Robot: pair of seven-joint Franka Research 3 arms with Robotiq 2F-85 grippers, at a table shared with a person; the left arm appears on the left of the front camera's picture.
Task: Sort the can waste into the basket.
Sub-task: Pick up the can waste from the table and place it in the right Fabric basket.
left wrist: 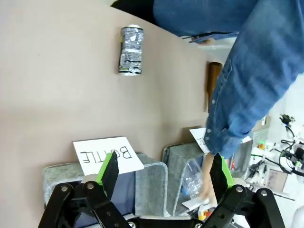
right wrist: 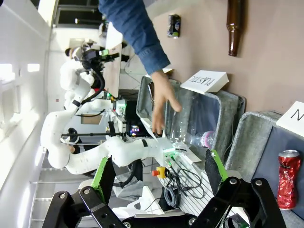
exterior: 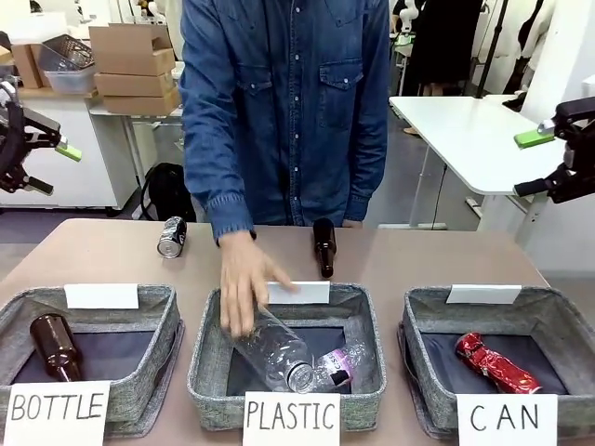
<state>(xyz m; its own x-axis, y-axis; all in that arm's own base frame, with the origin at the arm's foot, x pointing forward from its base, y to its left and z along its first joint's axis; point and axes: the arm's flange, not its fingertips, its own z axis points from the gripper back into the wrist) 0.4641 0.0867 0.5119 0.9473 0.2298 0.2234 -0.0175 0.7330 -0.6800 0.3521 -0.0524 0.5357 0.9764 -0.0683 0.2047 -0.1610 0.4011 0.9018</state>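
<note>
A black and silver can lies on its side on the table's far left. A crushed red can lies inside the grey basket labelled "CAN" at the right front. My left gripper hangs open high above the table's left edge. My right gripper hangs open high at the right. Neither holds anything.
A person's hand lays a clear plastic bottle into the middle basket labelled "PLASTIC". A brown bottle lies in the left "BOTTLE" basket. Another brown bottle lies on the table behind the middle basket.
</note>
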